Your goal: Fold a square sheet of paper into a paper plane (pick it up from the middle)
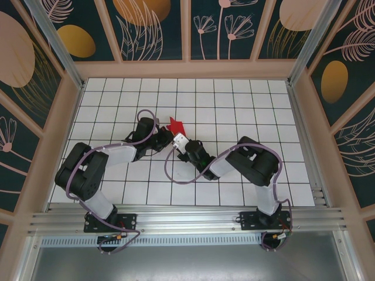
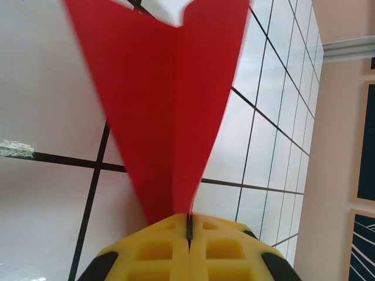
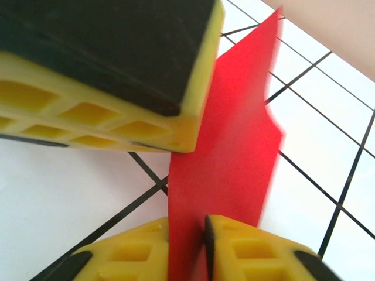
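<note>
Where the left gripper (image 2: pixel 188 229) bites: its two yellow fingers (image 2: pixel 158 254) are pressed together, with the narrow end of the red paper (image 2: pixel 170 111) pinched in the seam between them.
Right gripper (image 3: pixel 187 249): yellow fingers drawn in close on either side of the same paper, which fills the slim slot between them; whether they actually press it cannot be told.
Paper, shape: a wedge with a sharp centre crease, narrow at the left fingers and fanning wider away from them, with a notch in its far edge.
Paper, place: standing on edge between the two grippers rather than lying flat. From above it shows as a small pointed red shape just beyond the fingertips, near the middle of the table (image 1: pixel 246 111).
Grippers, relation: nose to nose. One left finger with a black face crosses the top of the right wrist view, just beside the paper.
Left arm (image 1: pixel 88 170): elbow out to the left, forearm reaching in toward the centre.
Right arm (image 1: pixel 258 164): elbow out to the right, forearm reaching in likewise.
Table surface: white tiles with black grid lines.
</note>
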